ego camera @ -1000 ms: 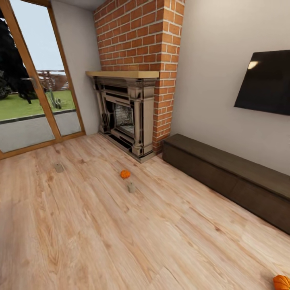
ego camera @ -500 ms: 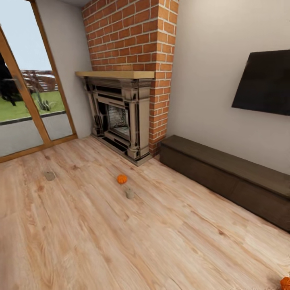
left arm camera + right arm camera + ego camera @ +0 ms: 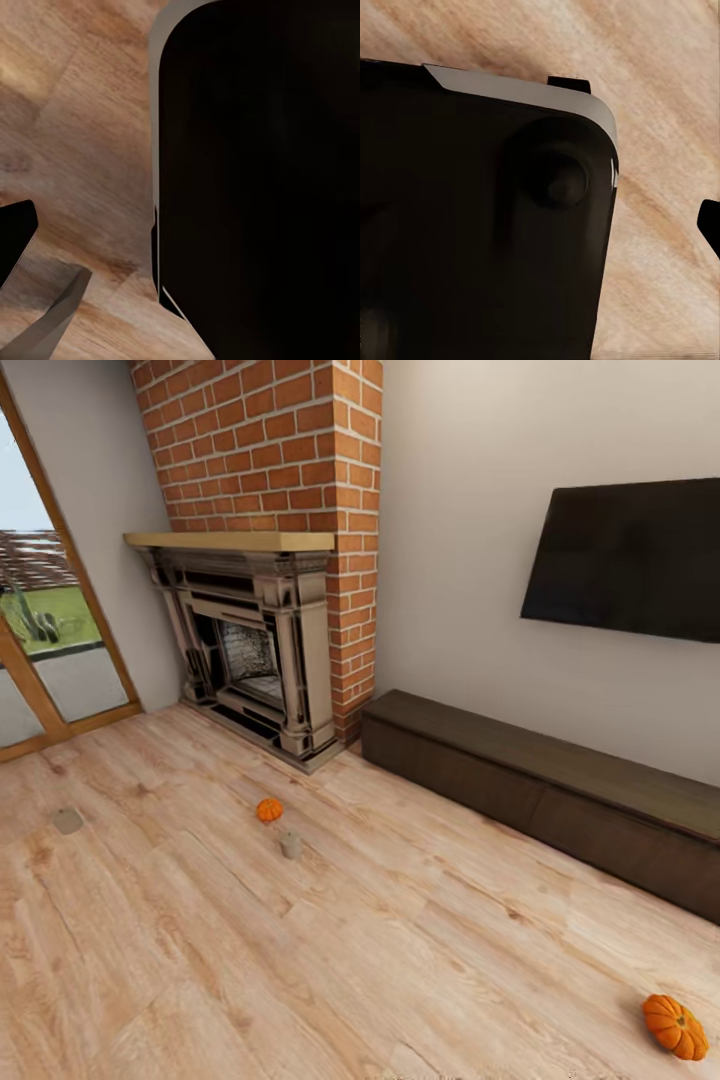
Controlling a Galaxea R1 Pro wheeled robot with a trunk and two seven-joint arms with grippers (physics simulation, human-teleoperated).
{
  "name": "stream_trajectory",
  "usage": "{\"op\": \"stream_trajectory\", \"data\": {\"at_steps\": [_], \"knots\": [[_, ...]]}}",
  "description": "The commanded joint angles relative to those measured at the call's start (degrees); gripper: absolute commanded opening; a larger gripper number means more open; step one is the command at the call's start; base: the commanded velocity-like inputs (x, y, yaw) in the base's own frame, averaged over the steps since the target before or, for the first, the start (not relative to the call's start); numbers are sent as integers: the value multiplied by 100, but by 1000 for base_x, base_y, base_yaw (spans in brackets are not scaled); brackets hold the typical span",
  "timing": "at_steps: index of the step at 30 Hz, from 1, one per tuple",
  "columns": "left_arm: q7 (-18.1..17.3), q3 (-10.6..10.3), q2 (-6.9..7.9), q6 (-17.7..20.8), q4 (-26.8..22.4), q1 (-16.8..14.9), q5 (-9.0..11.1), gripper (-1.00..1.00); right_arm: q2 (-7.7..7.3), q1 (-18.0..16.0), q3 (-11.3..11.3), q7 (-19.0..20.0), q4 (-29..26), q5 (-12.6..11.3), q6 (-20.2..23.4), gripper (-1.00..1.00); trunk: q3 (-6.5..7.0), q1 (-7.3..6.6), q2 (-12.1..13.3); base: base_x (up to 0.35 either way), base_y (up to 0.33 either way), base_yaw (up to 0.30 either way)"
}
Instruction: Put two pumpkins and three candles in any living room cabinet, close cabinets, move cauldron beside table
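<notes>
Head view, left to right: a glazed door (image 3: pixel 40 650) with a timber frame; one candle (image 3: pixel 68 820) lying on the wood floor (image 3: pixel 200 960); a brick fireplace (image 3: pixel 255 650) with a pale mantel; a small pumpkin (image 3: pixel 269 810) on the floor in front of it, with a second candle (image 3: pixel 291 845) upright just beside it; the long dark cabinet (image 3: pixel 540 800) against the wall, its fronts shut; a black television (image 3: pixel 630 560) mounted above it; and a second pumpkin (image 3: pixel 674 1026) on the floor at the near right corner, well apart from the first. The wrist views add none of these items: each shows a large black body of the robot over floor planks, the left wrist view with a dark edge and a grey wedge at its margin, the right wrist view with a round knob on the body. Neither claw is seen clearly, so positions relative to either claw cannot be stated, nor whether either is open or closed. No brand, label or writing is legible anywhere.
</notes>
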Motion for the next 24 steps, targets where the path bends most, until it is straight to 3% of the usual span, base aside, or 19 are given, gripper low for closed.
{"op": "stream_trajectory", "data": {"at_steps": [1, 24], "knots": [[0, 0, 0, 0, 0, 0, 0, 100, 0, 0, 0, 0, 0, -1, 0, 100, -6, 0, 0, 0, 0, -243], [0, 0, 6, 0, 1, 0, 0, 100, -2, 0, 0, 0, 1, -3, 6, 100, -175, 0, 0, 0, 0, -196]]}}
